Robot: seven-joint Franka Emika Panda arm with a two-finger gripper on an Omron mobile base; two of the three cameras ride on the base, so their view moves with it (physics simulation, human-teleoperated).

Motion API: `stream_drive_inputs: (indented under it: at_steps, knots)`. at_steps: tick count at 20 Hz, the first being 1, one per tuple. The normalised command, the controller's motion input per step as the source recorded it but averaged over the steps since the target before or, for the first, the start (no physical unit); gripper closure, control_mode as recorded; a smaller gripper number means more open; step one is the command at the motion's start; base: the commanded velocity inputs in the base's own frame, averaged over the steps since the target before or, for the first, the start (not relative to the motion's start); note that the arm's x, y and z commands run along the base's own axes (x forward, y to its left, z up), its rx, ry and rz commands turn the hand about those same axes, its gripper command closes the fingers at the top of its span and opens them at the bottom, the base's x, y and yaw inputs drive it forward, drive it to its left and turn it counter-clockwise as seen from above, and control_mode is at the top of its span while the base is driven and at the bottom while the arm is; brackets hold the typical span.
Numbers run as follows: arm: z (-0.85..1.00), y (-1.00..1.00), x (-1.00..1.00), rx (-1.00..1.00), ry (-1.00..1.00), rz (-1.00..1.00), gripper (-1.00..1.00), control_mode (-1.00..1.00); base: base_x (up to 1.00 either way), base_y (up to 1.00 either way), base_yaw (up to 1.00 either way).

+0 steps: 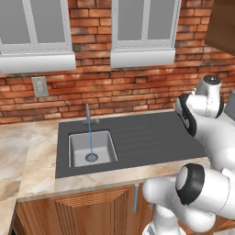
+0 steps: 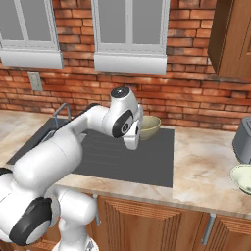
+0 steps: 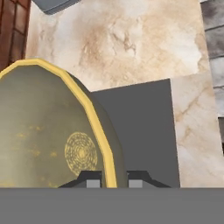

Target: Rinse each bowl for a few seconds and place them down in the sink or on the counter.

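My gripper (image 3: pixel 114 181) is shut on the yellow rim of the olive-tan bowl (image 3: pixel 52 135), which stands tilted on edge close to the camera. From the right base view this bowl (image 2: pixel 151 126) hangs just behind my hand (image 2: pixel 133 138), over the right end of the dark grey sink (image 2: pixel 147 162) and its ribbed drainboard. A paler cream-green bowl (image 2: pixel 242 177) rests on the counter (image 2: pixel 201 166) at the far right. The small basin (image 1: pixel 92 148) lies to the left, with a thin blue stream of water falling from the faucet (image 1: pixel 88 120) to the drain.
A grey appliance (image 2: pixel 243 139) stands on the counter behind the pale bowl. A brick wall with two windows runs along the back, and a wooden cabinet (image 2: pixel 230 39) hangs at the upper right. My arm (image 1: pixel 206 137) covers the sink's right end.
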Motion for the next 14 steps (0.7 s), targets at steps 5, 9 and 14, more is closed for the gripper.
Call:
stream_drive_inputs:
  at_steps: [5,9,14]
  knots:
    - [0.07,0.52,0.0,0.0,0.06,0.15,1.0,-1.0,0.0,0.0,0.0]
    - [0.01,0.54,0.0,0.0,0.07,0.15,1.0,-1.0,0.0,0.0,0.0]
    - [0.0,0.51,0.0,0.0,0.06,0.15,1.0,-1.0,0.0,0.0,0.0]
